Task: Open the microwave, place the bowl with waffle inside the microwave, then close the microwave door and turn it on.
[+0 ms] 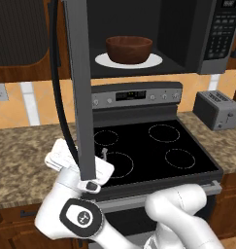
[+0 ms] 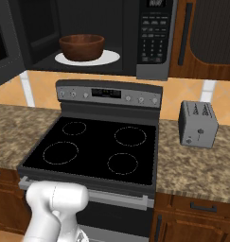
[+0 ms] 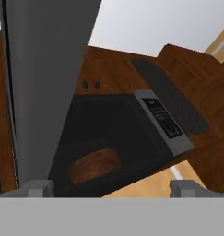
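Above the black-topped stove (image 1: 153, 146), the reddish-brown wooden bowl (image 1: 129, 48) sits inside the dark grey microwave (image 2: 154, 38), so the spread-open gripper (image 3: 111, 186) waits beside the open grey-framed door (image 1: 83, 87) to push it shut.

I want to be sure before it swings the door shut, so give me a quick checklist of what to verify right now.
1. Bowl on the white turntable plate inside the microwave: ok.
2. Waffle inside the bowl: cannot tell, the rim hides its contents.
3. Microwave door open: ok, it stands wide open.
4. Gripper empty with jaws apart: ok.
5. Gripper below the door's lower edge, ready to push: not yet, it must first move left to the door's outer side, and contact cannot be told.
6. Button panel unobstructed: ok.
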